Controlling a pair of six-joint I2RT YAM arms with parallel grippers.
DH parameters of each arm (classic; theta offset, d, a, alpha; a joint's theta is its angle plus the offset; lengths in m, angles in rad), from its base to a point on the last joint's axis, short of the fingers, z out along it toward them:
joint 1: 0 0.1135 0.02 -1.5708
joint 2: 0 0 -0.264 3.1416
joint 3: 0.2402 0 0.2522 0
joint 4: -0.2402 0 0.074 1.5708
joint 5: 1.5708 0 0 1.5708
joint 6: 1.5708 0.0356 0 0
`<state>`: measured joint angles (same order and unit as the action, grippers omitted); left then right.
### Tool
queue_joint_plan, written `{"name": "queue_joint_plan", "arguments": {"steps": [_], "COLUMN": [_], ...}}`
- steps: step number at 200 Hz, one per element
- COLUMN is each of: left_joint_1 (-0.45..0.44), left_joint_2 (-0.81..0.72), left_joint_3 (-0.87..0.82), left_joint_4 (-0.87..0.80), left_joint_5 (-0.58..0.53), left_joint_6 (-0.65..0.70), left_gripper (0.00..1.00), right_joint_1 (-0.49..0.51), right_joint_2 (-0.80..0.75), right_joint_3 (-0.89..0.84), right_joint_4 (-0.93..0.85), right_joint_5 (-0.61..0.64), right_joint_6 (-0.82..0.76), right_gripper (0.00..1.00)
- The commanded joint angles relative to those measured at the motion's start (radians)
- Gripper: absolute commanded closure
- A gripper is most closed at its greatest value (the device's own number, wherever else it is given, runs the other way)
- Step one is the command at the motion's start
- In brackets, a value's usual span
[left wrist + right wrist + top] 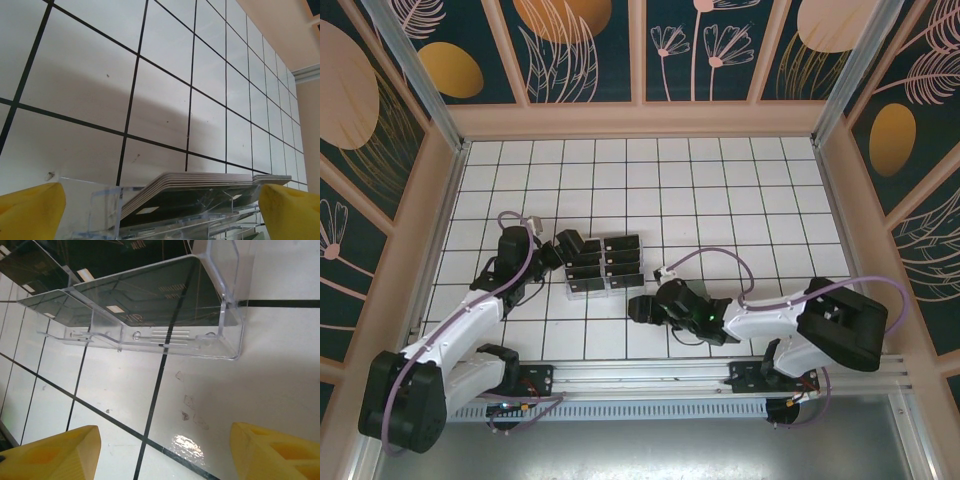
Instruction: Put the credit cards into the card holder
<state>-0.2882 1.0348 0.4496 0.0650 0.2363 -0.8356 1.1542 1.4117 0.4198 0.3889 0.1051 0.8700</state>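
Credit cards [200, 180]: black stack in clear slotted rack [227, 335], sitting between the fingers of the wide-spread left gripper [160, 212]. Thin, stiff, light, slick; probably best pinched by the protruding edge. Right gripper [162, 450]: spread, empty, rack just ahead.

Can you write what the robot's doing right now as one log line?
left gripper: open, straddling credit cards | right gripper: open, empty, facing clear rack | credit cards: in clear rack
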Motion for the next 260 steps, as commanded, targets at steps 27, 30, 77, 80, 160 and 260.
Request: {"name": "queue_joint_plan", "arguments": {"steps": [27, 30, 77, 80, 160, 260], "left_joint_1": [-0.005, -0.005, -0.022, -0.024, -0.065, -0.073], "left_joint_2": [0.054, 0.060, 0.157, 0.165, 0.412, 0.610], "left_joint_3": [-0.006, -0.003, 0.032, 0.038, 0.220, 0.381], "left_joint_4": [0.106, 0.110, 0.196, 0.200, 0.279, 0.267], "left_joint_5": [0.038, 0.038, 0.041, 0.039, 0.029, 0.001], "left_joint_6": [-0.037, -0.039, -0.059, -0.059, -0.059, -0.001], "left_gripper": [0.01, 0.01, 0.01, 0.01, 0.01, 0.01], "right_joint_1": [0.004, 0.002, -0.045, -0.051, -0.194, -0.322], "right_joint_2": [0.040, 0.042, 0.076, 0.079, 0.161, 0.234], "right_joint_3": [0.015, 0.014, 0.028, 0.031, 0.101, 0.160], "right_joint_4": [0.112, 0.119, 0.175, 0.179, 0.221, 0.201], "right_joint_5": [0.043, 0.043, 0.018, 0.014, -0.039, -0.128], "right_joint_6": [0.049, 0.052, 0.059, 0.058, 0.014, -0.042], "right_gripper": [0.33, 0.33, 0.35, 0.35, 0.35, 0.35]}}
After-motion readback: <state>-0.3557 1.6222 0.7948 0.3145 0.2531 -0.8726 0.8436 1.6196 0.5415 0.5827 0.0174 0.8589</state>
